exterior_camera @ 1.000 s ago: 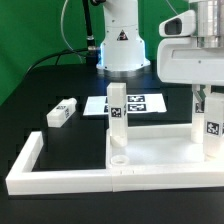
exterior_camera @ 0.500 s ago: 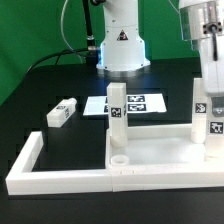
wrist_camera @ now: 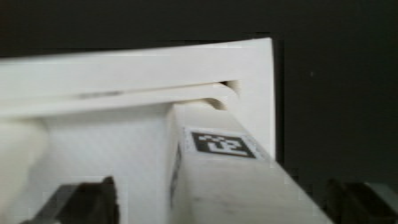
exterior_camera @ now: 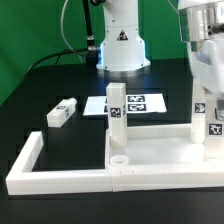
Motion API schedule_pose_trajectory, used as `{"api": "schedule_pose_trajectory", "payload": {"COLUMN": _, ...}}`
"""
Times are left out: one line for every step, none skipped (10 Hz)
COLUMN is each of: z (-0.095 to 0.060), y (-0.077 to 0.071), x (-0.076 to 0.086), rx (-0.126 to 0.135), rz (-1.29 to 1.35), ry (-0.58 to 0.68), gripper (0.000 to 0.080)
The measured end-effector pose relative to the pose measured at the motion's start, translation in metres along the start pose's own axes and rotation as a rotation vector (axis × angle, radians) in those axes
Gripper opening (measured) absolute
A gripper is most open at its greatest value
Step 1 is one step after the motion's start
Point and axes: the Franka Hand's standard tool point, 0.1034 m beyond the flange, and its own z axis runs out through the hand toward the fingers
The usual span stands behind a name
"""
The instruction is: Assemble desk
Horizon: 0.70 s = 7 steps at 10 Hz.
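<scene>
The white desk top [exterior_camera: 155, 150] lies at the front with its rim up. One tagged leg [exterior_camera: 117, 110] stands at its far left corner, and a corner hole [exterior_camera: 118, 158] shows in front of it. Two tagged legs [exterior_camera: 200, 106] [exterior_camera: 214, 128] stand upright at the tray's right end. A loose leg [exterior_camera: 62, 112] lies on the table at the exterior view's left. My gripper [exterior_camera: 207, 95] hangs over the right-end legs. In the wrist view a tagged leg [wrist_camera: 228, 160] stands in a tray corner between my fingers [wrist_camera: 80, 200], with a gap on each side; my gripper [wrist_camera: 222, 205] is open.
The marker board [exterior_camera: 140, 103] lies flat behind the tray. Long white border bars [exterior_camera: 60, 180] run along the front and the exterior view's left. The robot base [exterior_camera: 122, 45] stands at the back.
My gripper has opened wider over the tray's right end. A second tagged leg there, partly hidden a second ago, now shows more. The other parts have not moved.
</scene>
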Motion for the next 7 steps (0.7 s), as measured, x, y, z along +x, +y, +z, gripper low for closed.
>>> {"api": "schedule_pose_trajectory", "payload": {"z": 0.0008, "y": 0.0011, "x": -0.0028, "rx": -0.014, "rz": -0.124, "ry": -0.014, "gripper": 0.0616}}
{"api": "schedule_pose_trajectory", "payload": {"z": 0.0006, "y": 0.0007, "x": -0.0021, "rx": -0.012, "rz": -0.144, "ry": -0.012, "gripper": 0.0643}}
{"api": "schedule_pose_trajectory", "payload": {"z": 0.0007, "y": 0.0008, "x": -0.0014, "rx": -0.012, "rz": -0.215, "ry": -0.011, "gripper": 0.0643}}
{"api": "schedule_pose_trajectory", "payload": {"z": 0.0007, "y": 0.0008, "x": -0.0010, "rx": -0.013, "rz": -0.260, "ry": -0.010, "gripper": 0.0649}}
{"api": "schedule_pose_trajectory", "payload": {"z": 0.0006, "y": 0.0009, "x": 0.0005, "rx": -0.016, "rz": -0.355, "ry": -0.005, "gripper": 0.0649}}
{"api": "schedule_pose_trajectory", "payload": {"z": -0.0012, "y": -0.0005, "x": 0.0036, "rx": -0.045, "rz": -0.589, "ry": -0.006, "gripper": 0.0649}}
{"api": "schedule_pose_trajectory", "payload": {"z": -0.0034, "y": -0.0067, "x": 0.0070, "rx": -0.067, "rz": -0.791, "ry": -0.020, "gripper": 0.0649}}
